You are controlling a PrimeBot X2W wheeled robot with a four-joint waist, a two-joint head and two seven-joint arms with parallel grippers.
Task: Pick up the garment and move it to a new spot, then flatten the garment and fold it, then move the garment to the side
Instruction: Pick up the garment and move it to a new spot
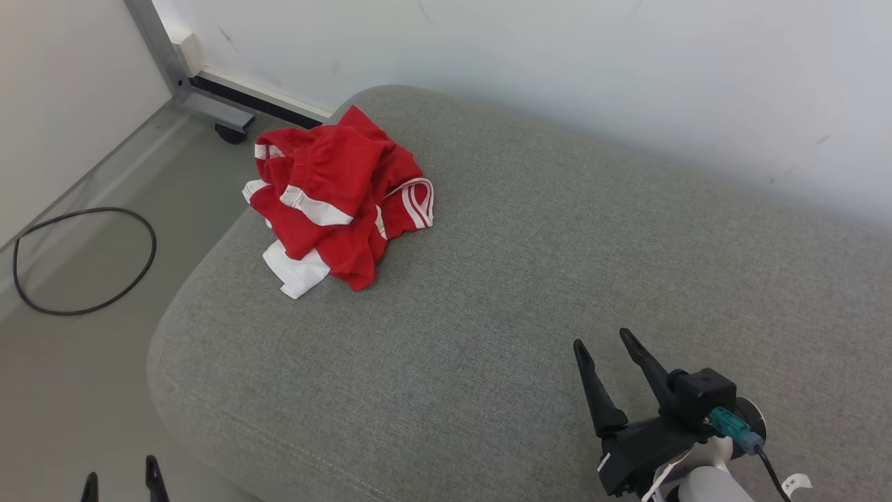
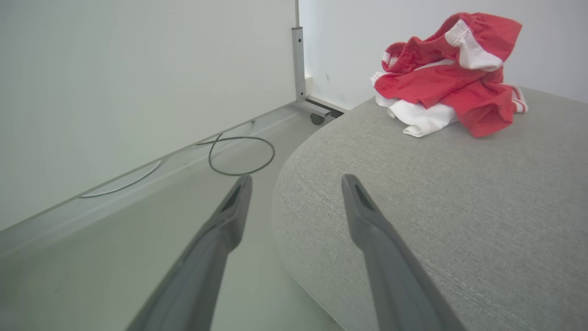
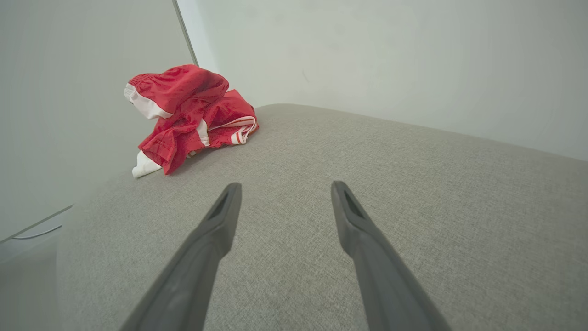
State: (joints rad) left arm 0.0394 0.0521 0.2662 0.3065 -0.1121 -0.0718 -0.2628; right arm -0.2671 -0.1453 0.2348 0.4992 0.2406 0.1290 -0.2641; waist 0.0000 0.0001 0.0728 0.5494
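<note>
The garment (image 1: 334,188) at the cushion's (image 1: 488,314) far left corner looks light and limp, best pinched at its top fold; left hand (image 1: 120,468) and right hand (image 1: 601,338) gape empty.

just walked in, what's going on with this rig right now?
Nothing is being handled yet. The red and white garment lies crumpled at the far left corner of the grey cushion. The right gripper is open over the cushion's near side, well short of the garment. The left gripper is open too, low beside the cushion's left edge, over the floor.
</note>
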